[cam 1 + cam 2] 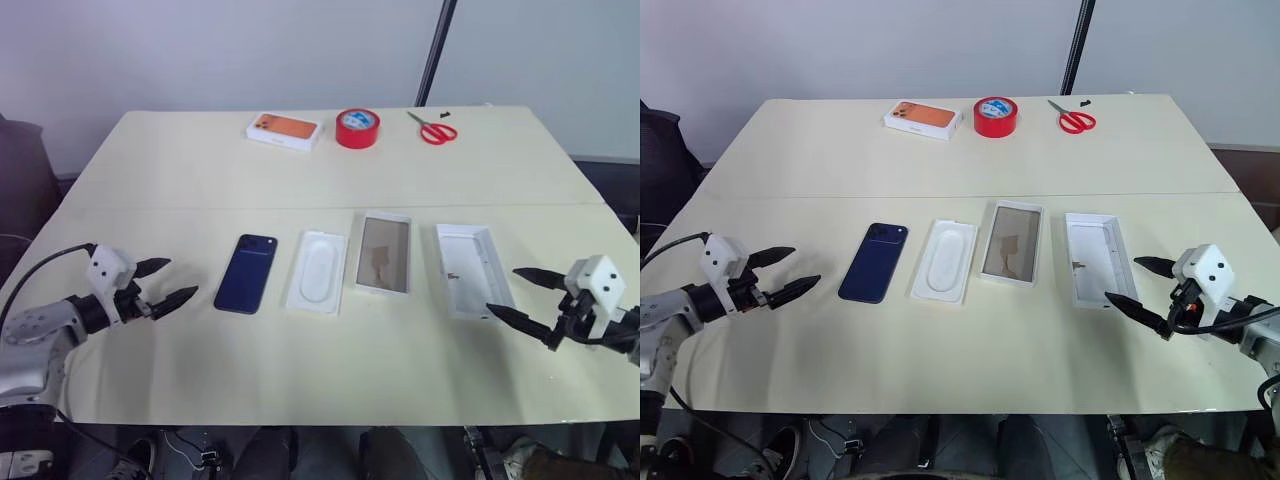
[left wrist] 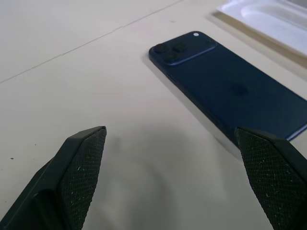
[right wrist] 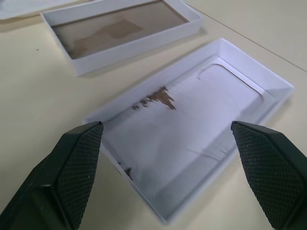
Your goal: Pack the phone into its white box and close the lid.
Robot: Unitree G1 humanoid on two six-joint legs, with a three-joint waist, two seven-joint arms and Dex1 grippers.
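**Navy phone lies flat between the left tool and three open white trays**

Glossy dark navy, the phone (image 1: 246, 273) is a slim slab with rounded corners, lying back-up on the pale cream surface (image 1: 330, 175). Its long axis runs from near edge to far edge, slightly tilted, with the camera cluster at the far end. Just beside it on the right lies a shallow white insert (image 1: 317, 271) with a long oval recess moulded into it, smooth and matte. Next in the row sits the white box (image 1: 384, 254), a thin-walled cardboard tray whose floor looks brownish. Further right is the lid (image 1: 472, 270), a deeper white cardboard tray lying open side up, its inner floor scuffed with small brown marks and pressed with a rounded rectangular outline. All four pieces lie parallel, apart from one another.

The left tool (image 1: 164, 283) hovers beside the phone with its two black, cross-hatched fingers (image 2: 84, 165) spread wide and holding nothing. The right tool (image 1: 522, 295) hangs near the lid's near end, also spread wide and empty.

At the far edge lie a white box with an orange top (image 1: 284, 130), a red roll of tape (image 1: 357, 128) and red-handled scissors (image 1: 433, 129).
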